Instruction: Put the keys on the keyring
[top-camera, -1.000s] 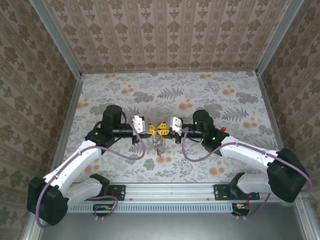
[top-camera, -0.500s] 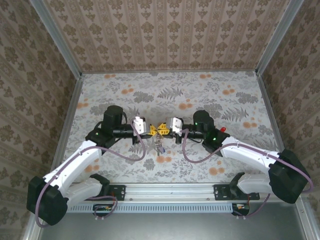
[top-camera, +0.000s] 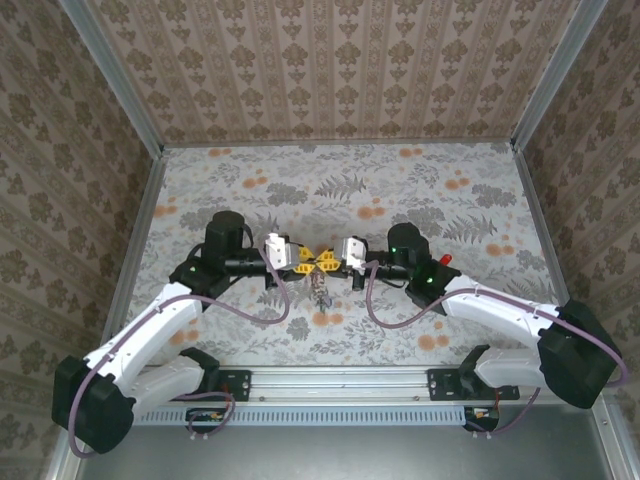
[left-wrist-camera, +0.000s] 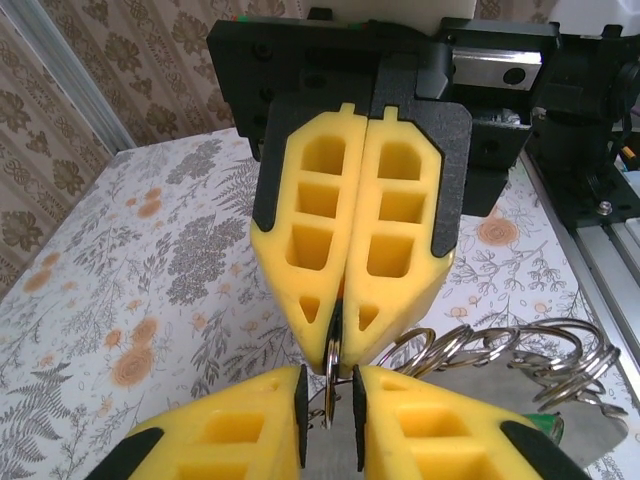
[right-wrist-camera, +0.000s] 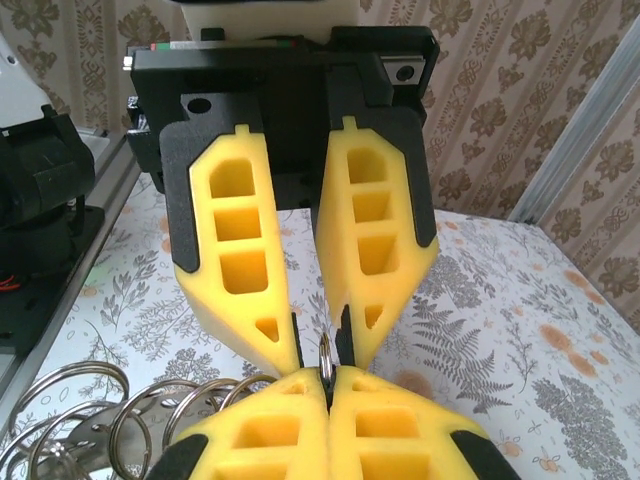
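Between blocky yellow fingers (left-wrist-camera: 310, 220), thin round keyring (left-wrist-camera: 331, 365)

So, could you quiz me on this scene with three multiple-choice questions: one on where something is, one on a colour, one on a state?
1. Where do the two arms' jaws meet?
A) far left corner
B) above the middle of the table
C) over the near rail

2. What colour are the fingers?
A) blue
B) red
C) yellow

3. The right arm's jaws are:
A) shut on a thin keyring
B) wide open
C) holding a cup

Answers:
1 B, the top view shows them tip to tip mid-table.
2 C, both wrist views show yellow.
3 A, the left wrist view shows them closed, pinching the ring.
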